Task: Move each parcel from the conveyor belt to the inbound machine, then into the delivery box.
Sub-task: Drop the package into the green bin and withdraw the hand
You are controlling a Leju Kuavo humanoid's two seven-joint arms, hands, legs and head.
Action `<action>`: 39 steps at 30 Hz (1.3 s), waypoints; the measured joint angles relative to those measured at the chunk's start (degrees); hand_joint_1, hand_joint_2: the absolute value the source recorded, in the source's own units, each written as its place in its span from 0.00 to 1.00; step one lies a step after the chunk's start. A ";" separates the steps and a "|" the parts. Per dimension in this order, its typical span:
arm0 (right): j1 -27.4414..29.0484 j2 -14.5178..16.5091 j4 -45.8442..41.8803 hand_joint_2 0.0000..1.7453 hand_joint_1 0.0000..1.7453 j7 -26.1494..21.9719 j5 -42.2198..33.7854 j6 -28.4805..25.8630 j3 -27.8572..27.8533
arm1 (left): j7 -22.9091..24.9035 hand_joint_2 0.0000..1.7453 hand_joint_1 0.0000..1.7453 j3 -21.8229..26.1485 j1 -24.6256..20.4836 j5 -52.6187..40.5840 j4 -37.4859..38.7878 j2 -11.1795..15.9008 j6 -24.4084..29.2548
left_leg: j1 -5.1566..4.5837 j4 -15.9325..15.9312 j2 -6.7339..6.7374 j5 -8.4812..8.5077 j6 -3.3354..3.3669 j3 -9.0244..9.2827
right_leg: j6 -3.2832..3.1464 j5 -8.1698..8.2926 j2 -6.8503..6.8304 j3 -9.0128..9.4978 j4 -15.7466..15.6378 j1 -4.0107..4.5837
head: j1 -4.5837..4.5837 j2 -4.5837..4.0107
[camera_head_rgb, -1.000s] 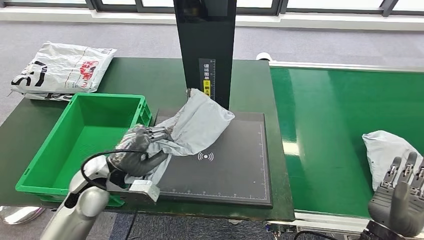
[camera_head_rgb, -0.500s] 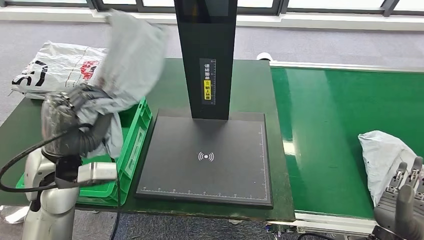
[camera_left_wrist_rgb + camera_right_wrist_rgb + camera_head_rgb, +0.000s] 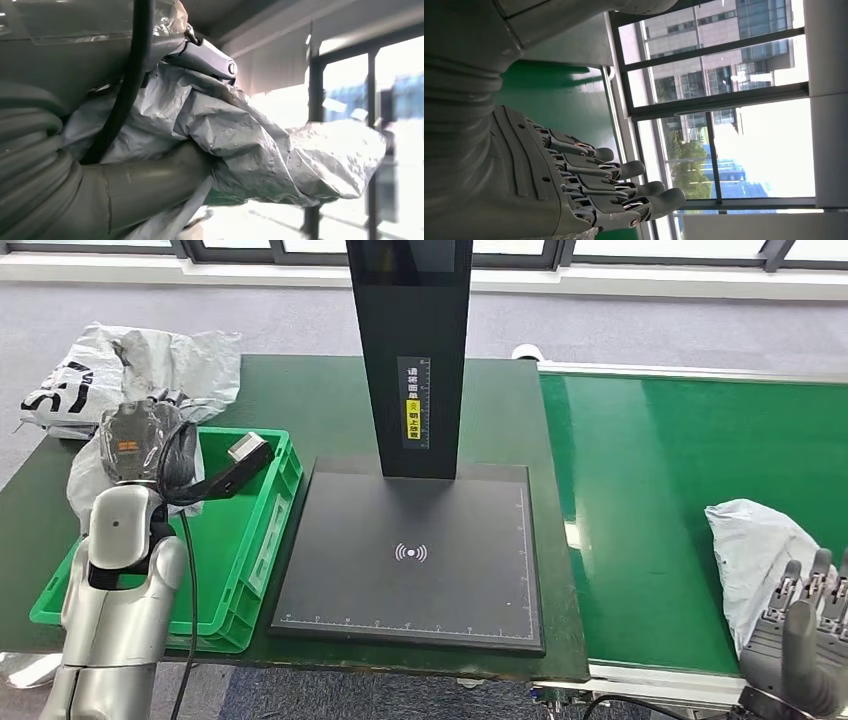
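Observation:
My left hand [image 3: 137, 437] is raised above the left end of the green delivery box [image 3: 258, 540] and grips a crumpled grey parcel [image 3: 200, 355], which hangs behind and beside the wrist. Close up, the thumb [image 3: 150, 185] presses into the grey parcel [image 3: 240, 135]. The black scan plate [image 3: 410, 590] of the inbound machine lies bare. A second grey parcel [image 3: 755, 550] rests on the green conveyor belt [image 3: 650, 480]. My right hand [image 3: 800, 640] stands just in front of that parcel, fingers straight and apart, holding nothing; its fingers [image 3: 599, 185] show spread in the right wrist view.
The machine's black post [image 3: 410, 340] rises behind the scan plate. A white printed bag [image 3: 55, 390] lies on the dark green table [image 3: 300, 400] at the back left. The belt's metal edge [image 3: 640, 680] runs along the front.
My left hand lifted the grey parcel off the scan plate and swung it left, up over the green box. The parcel on the belt has drifted slightly left. My right hand has barely moved.

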 joint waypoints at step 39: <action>-2.92 0.73 2.21 1.00 0.00 1.33 0.95 2.06 -2.03 | -1.91 0.00 0.00 3.08 -7.48 0.21 24.54 3.04 -6.72 | 0.00 0.00 0.01 0.02 -0.01 -0.17 | -0.01 0.01 0.01 -0.13 0.02 0.02 | 0.00 0.00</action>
